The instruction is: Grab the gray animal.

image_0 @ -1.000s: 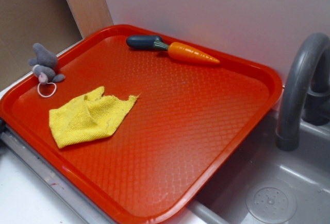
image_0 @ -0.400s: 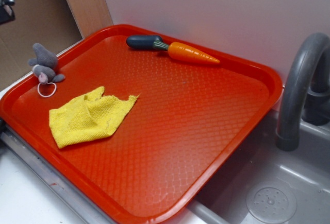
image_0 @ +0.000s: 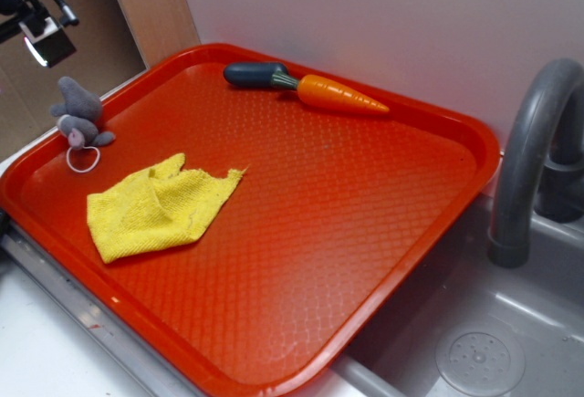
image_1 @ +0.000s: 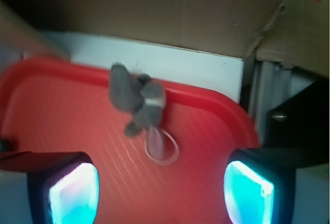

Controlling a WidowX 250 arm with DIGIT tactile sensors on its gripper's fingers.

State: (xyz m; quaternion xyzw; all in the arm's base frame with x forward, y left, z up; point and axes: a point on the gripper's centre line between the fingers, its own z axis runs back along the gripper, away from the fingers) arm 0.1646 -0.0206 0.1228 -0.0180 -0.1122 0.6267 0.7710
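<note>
Approach only, nothing grabbed yet.
Pincer (image_1: 160,188) hangs wide and empty above the gray animal (image_0: 80,116), which sits untouched at the red tray's (image_0: 392,260) corner; descent and closing remain.

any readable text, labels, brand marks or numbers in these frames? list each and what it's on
None readable in either view.
Cardboard box: an orange triangular mark at its top right corner, cut off and blurred; no letters can be made out.
Red tray, gray plush mouse, yellow cloth, carrot, faucet: no print visible.
</note>
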